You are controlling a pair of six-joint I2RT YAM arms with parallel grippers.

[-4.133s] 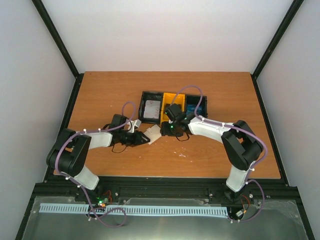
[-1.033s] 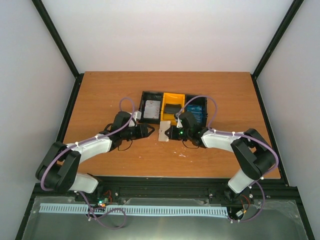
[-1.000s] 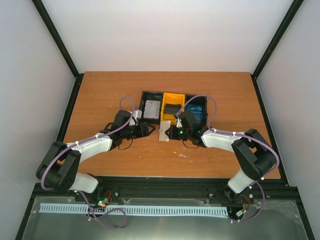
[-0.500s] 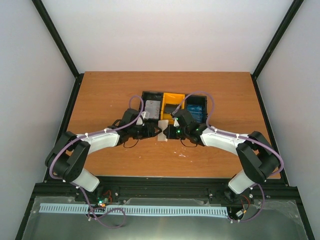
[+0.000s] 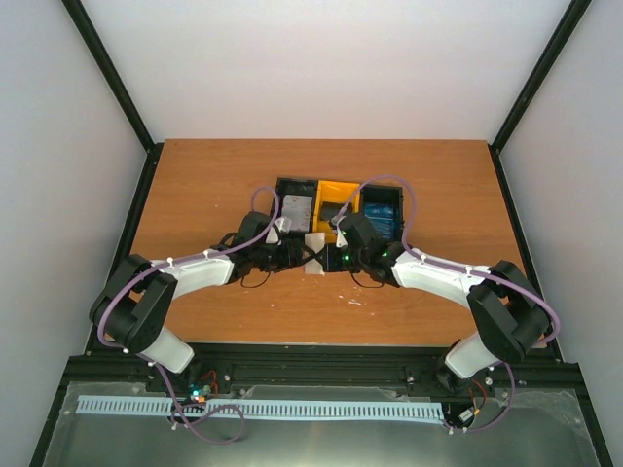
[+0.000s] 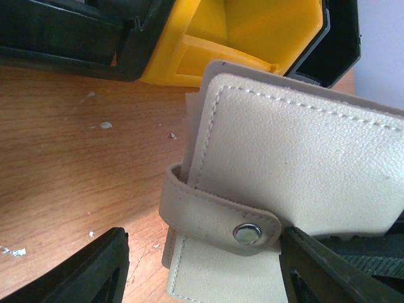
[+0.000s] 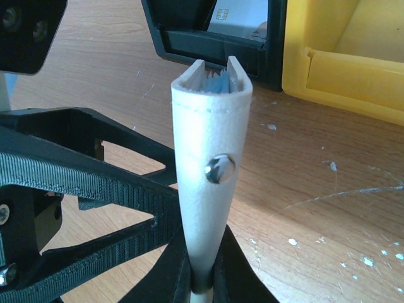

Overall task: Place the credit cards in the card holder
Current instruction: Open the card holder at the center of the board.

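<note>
The cream card holder (image 5: 313, 253) is held on edge above the table just in front of the tray. My right gripper (image 7: 205, 284) is shut on its lower edge, with the snap (image 7: 219, 169) facing the camera. Something blue (image 7: 218, 82) shows between the holder's leaves at its top. My left gripper (image 6: 202, 278) is open; its fingers (image 6: 95, 271) straddle the holder (image 6: 297, 164) at the snap strap, the left finger clear of it. A grey-white credit card (image 5: 295, 209) lies in the tray's left black compartment, and a blue one (image 5: 383, 216) in the right.
The black-and-yellow three-compartment tray (image 5: 276, 206) sits right behind the holder, its yellow wall (image 6: 208, 57) close to the left fingers. Both arms meet at the table's middle. Small white crumbs (image 7: 293, 241) dot the wood.
My left arm has swung right and brought its open fingers up around the holder. The right gripper has taken its grip, and the holder has risen with it.
</note>
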